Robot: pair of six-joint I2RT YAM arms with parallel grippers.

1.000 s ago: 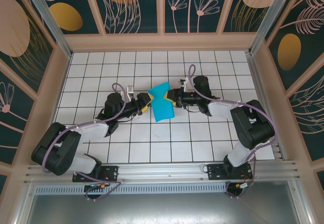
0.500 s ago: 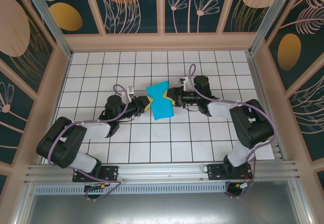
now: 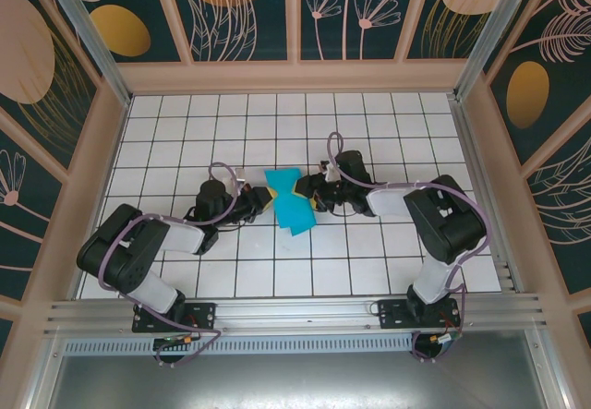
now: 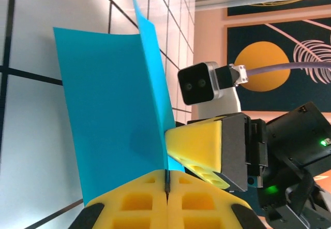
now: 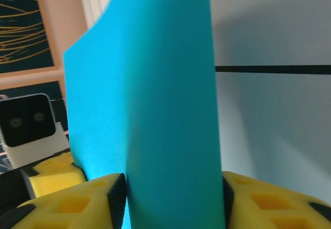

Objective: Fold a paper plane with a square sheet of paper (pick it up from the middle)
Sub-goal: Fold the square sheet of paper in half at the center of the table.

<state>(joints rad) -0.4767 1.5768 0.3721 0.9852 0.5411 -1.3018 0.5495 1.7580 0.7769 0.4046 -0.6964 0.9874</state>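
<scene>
Paper [image 3: 294,208] now clamped by left tool [image 3: 264,198].

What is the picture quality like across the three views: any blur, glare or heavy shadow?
Top external: even light, sharp, no glare; the square sheet of paper reads clearly. Left wrist: the sheet is crisp, while the left gripper sits close to the lens and looks slightly soft. Right wrist: the sheet is very near the lens with soft edges, and the table beside it looks grey and shaded.
</scene>
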